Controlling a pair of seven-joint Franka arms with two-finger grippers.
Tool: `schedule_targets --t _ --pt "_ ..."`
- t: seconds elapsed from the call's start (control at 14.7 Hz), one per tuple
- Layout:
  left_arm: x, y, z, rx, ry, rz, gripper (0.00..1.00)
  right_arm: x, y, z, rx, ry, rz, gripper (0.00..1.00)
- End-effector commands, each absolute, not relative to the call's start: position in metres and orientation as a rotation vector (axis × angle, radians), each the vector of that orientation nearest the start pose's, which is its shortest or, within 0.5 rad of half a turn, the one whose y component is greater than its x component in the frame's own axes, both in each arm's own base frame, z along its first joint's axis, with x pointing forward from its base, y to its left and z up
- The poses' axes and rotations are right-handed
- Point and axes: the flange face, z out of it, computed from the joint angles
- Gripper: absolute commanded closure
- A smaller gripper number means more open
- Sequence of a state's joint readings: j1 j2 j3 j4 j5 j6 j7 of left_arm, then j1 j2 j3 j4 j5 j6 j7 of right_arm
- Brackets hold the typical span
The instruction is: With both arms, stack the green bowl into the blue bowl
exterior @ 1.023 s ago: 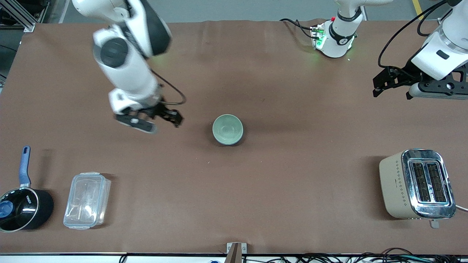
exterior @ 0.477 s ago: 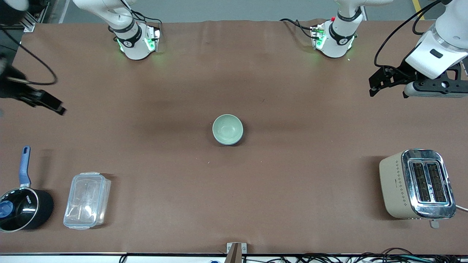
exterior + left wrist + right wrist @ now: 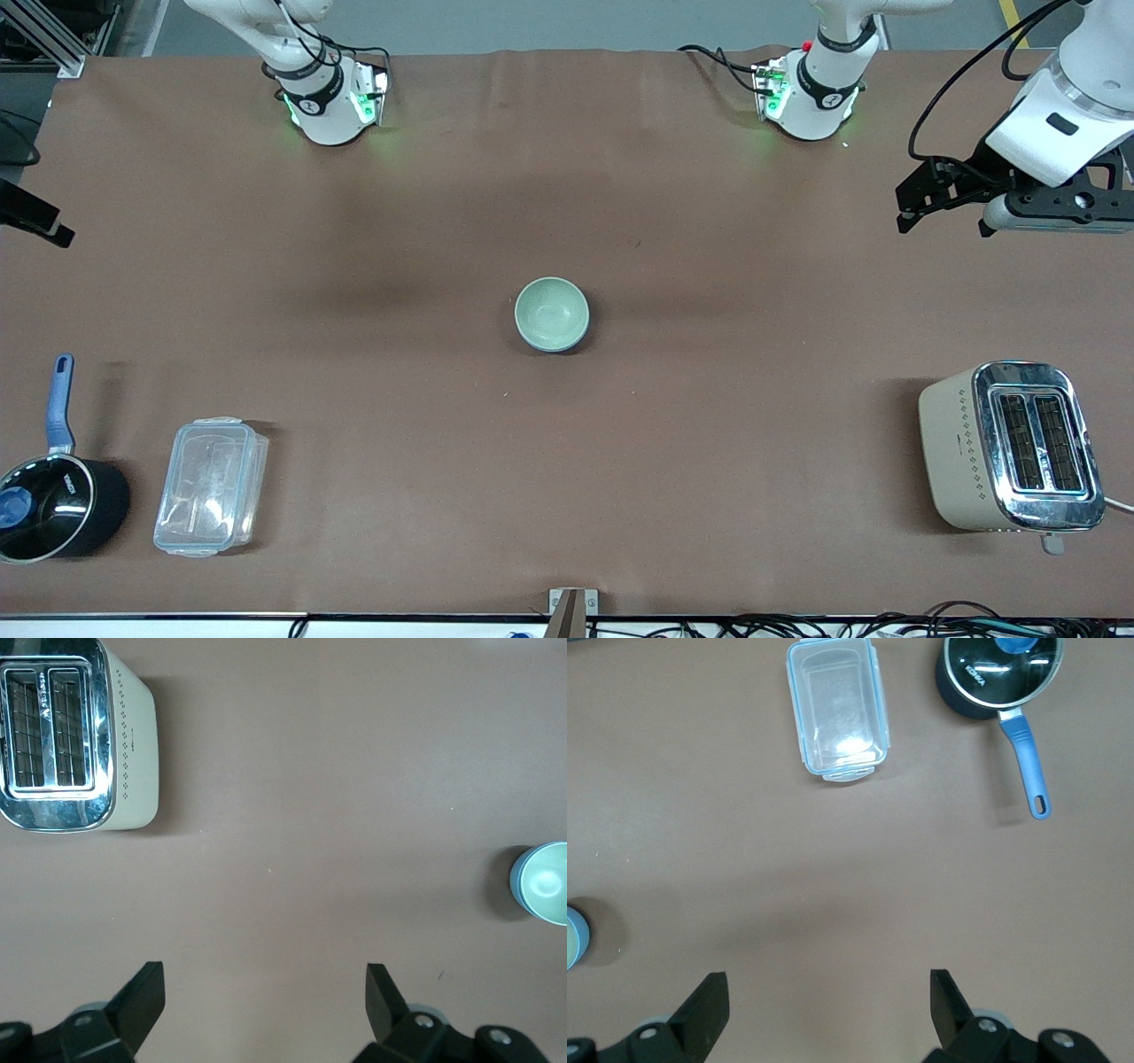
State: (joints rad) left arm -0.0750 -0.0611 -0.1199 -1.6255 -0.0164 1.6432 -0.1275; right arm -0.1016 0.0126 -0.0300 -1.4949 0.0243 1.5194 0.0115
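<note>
My left hand point(image 3: 264, 997) hangs high over the left arm's end of the desk point(image 3: 762, 266), its fingers point(image 3: 142, 997) spread wide apart with nothing between them. My right hand point(image 3: 824, 1005) hangs over the right arm's end, and in the front view only a dark tip of it shows at the picture's edge point(image 3: 35, 217); its fingers point(image 3: 707, 1005) are likewise wide apart and empty. Both arms wait clear of the bowls.

I see the green bowl point(image 3: 551, 312) sitting upright inside the blue bowl point(image 3: 580, 335) at the middle of the desk, with only a thin blue rim and wall showing around it. The pair also shows at the edge of the left wrist view point(image 3: 545, 881).

Toward the left arm's end, nearer the front camera than the bowls, stands a cream toaster point(image 3: 1010, 447) with its slots facing up. Toward the right arm's end lie a clear lidded container point(image 3: 211, 486) and, just beside it, a black saucepan point(image 3: 58, 509) with a blue handle.
</note>
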Motion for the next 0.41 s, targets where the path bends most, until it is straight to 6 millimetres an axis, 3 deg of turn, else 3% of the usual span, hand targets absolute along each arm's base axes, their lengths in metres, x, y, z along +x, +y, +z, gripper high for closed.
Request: schedule_targets --t 0.0,0.34 --pt "0.5332 -0.1015 0.6509 -3.138 0.085 -0.158 0.0 0.5502 -0.0685 0.6505 -3.115 0.22 0.001 0.0" --pt "0.5316 -0.0992 0.6526 -3.135 0.077 -0.132 0.0 0.5493 -0.0689 0.6498 -3.112 0.222 0.012 0.0"
